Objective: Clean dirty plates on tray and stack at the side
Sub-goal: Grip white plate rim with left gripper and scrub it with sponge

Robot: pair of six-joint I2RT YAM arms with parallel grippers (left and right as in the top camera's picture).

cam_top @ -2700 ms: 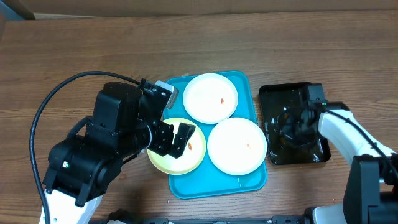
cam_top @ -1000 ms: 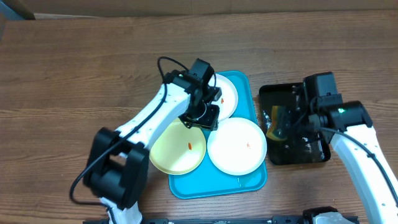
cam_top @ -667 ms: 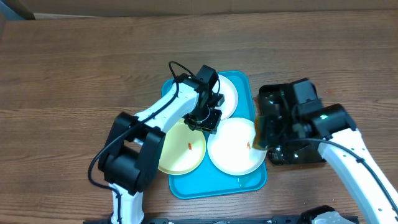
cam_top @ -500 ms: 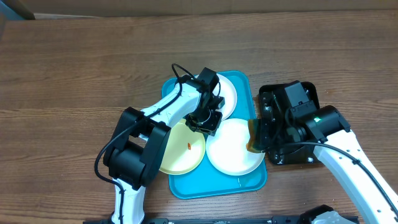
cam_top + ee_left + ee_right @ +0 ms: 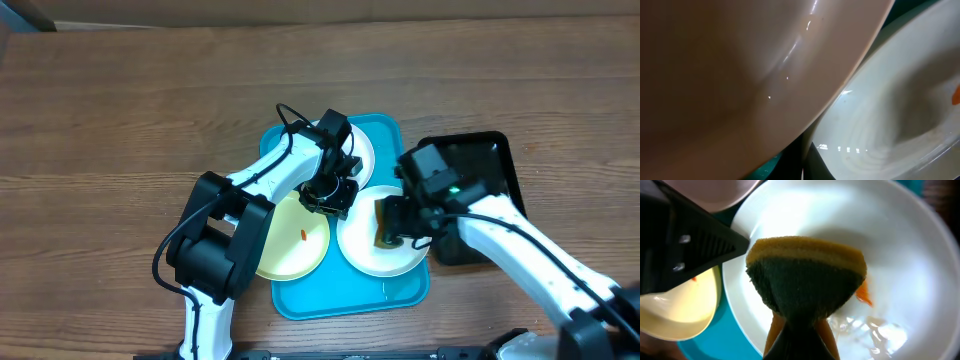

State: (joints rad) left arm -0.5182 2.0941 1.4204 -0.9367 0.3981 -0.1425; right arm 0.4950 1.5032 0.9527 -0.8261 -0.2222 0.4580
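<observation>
while right gripper (image 5: 393,224) clamps sponge (image 5: 807,277) over white plate (image 5: 900,245), left gripper (image 5: 335,192) is closed.

The table (image 5: 120,100) is matt, grained brown wood. The turquoise tray (image 5: 300,300) looks like smooth, glossy plastic. On it, the white plate (image 5: 900,245) is smooth and shiny, and the sponge (image 5: 807,280) over the plate pairs a rough dark-green scouring face with yellow foam. Right of the turquoise tray, the black tray (image 5: 495,160) is glossy.
</observation>
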